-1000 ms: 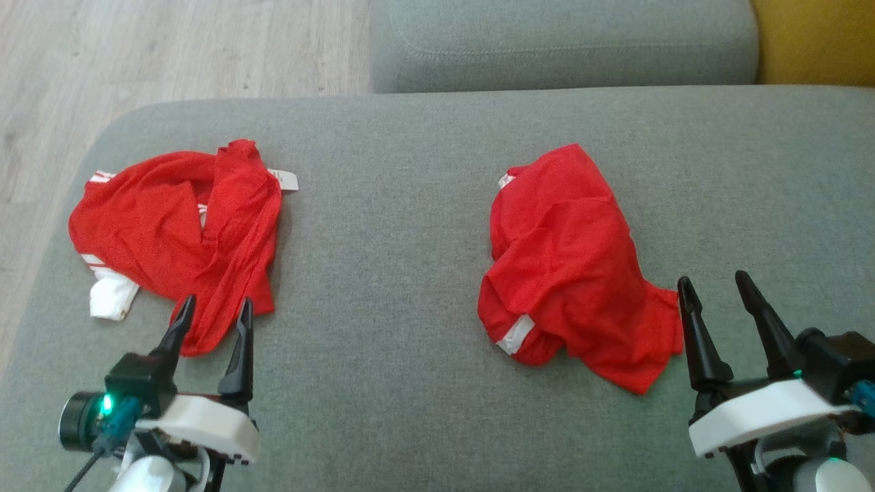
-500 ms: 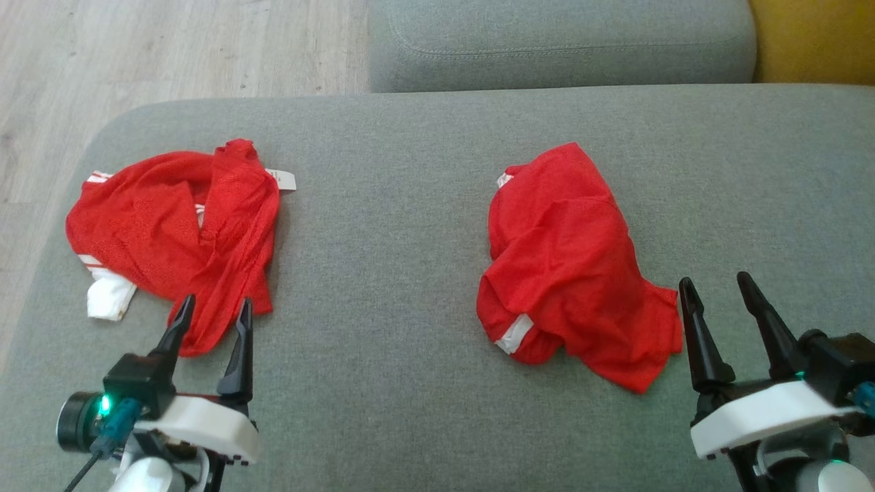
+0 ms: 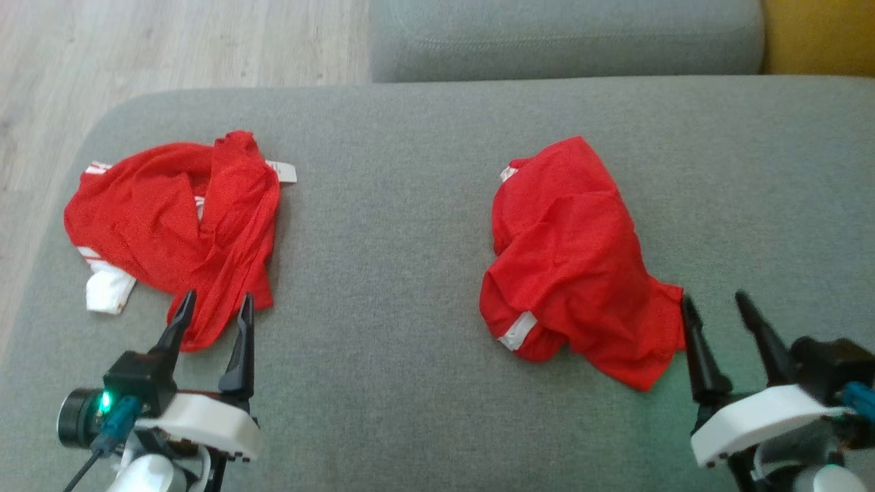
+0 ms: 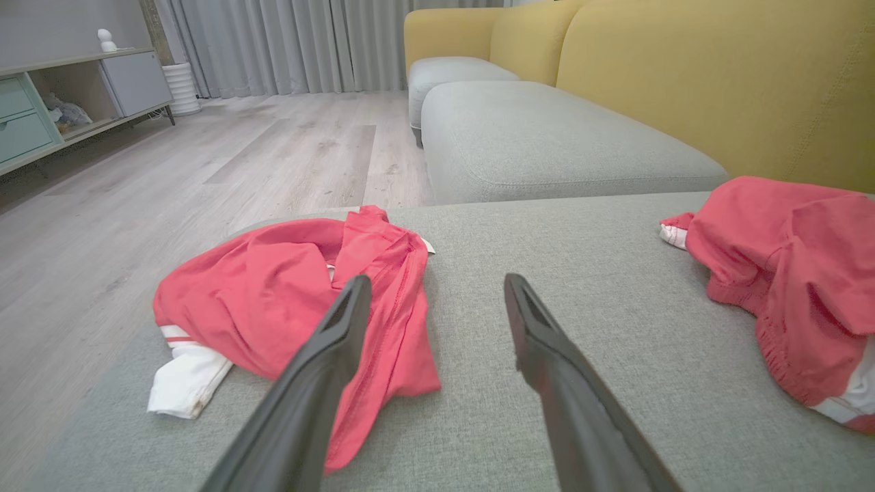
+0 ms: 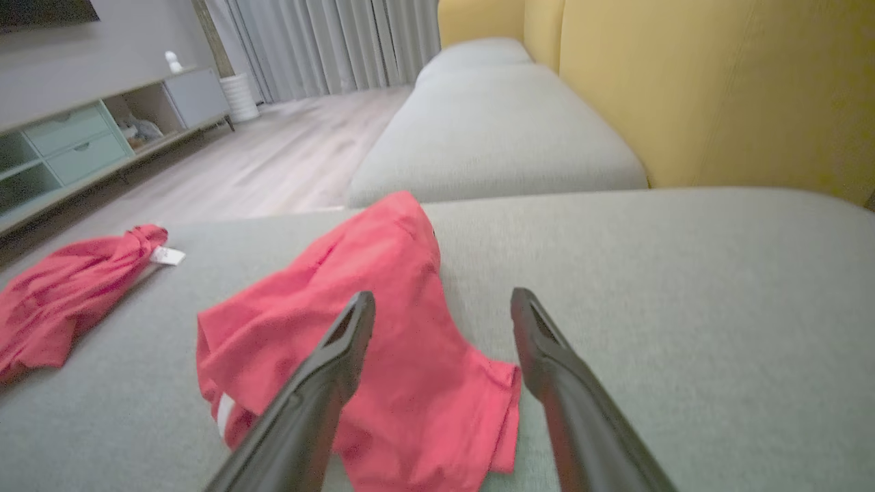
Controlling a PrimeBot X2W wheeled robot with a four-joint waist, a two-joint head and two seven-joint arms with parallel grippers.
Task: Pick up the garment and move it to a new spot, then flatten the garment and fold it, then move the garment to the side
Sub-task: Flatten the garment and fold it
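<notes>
On the grey sofa cushion (image 3: 396, 273): red garment (image 3: 164, 225) left, second red garment (image 3: 567, 260) right, both crumpled. Our left gripper (image 3: 217, 297) and right gripper (image 3: 714, 298) stand open, empty. Risk: we pinch one layer only; cloth slips.

A home living room: yellow sofa (image 4: 718, 82), curtains (image 4: 287, 41), wood floor (image 4: 205, 157).

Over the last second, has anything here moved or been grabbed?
The right gripper slipped slightly back toward the robot, and the camera tilted a little. Nothing was grasped or released. Both grippers stay open; the left gripper, left garment and right garment on the couch are unmoved.
</notes>
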